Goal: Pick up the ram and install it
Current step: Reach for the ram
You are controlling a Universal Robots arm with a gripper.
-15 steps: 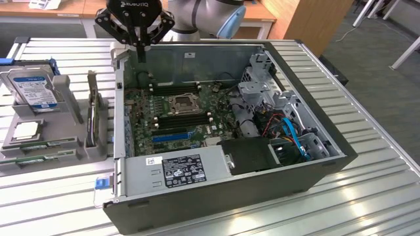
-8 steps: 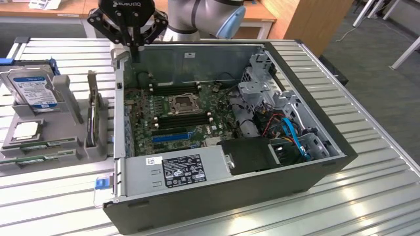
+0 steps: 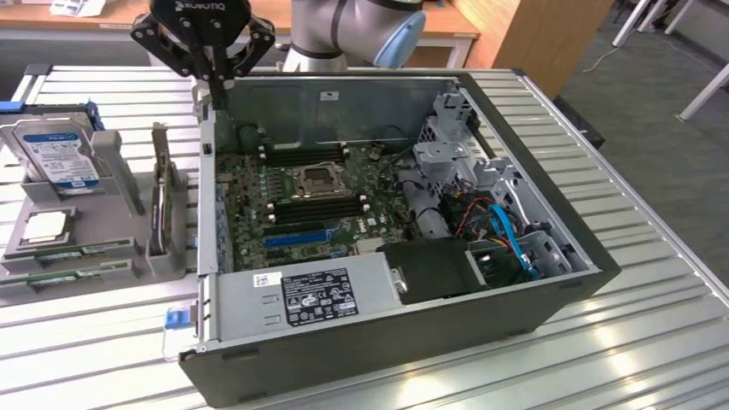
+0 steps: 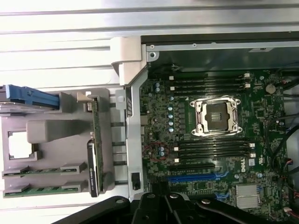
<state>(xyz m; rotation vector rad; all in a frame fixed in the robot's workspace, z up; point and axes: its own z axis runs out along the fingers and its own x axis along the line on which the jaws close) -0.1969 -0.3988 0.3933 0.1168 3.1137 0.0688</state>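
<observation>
Two rams, thin green sticks (image 3: 71,253) (image 3: 57,278), stand on edge in the front slots of a grey tray (image 3: 114,256) at the exterior view's left. The wrist view shows the same sticks (image 4: 44,171) (image 4: 44,190). My black gripper (image 3: 215,96) hangs shut and empty above the far left wall of the open computer case (image 3: 341,359), well above and behind the rams. Its linkage appears in the wrist view (image 4: 163,203). The motherboard's memory slots (image 4: 212,84) (image 4: 215,149) lie on either side of the processor socket (image 4: 217,116).
On the tray also stand a silver hard drive with a blue-white label (image 3: 51,154), a square processor chip (image 3: 46,226) and cards on edge (image 3: 166,201). Inside the case are a grey power supply (image 3: 330,295), drive cages and blue cables (image 3: 507,235). All rests on a slatted metal table (image 3: 638,342).
</observation>
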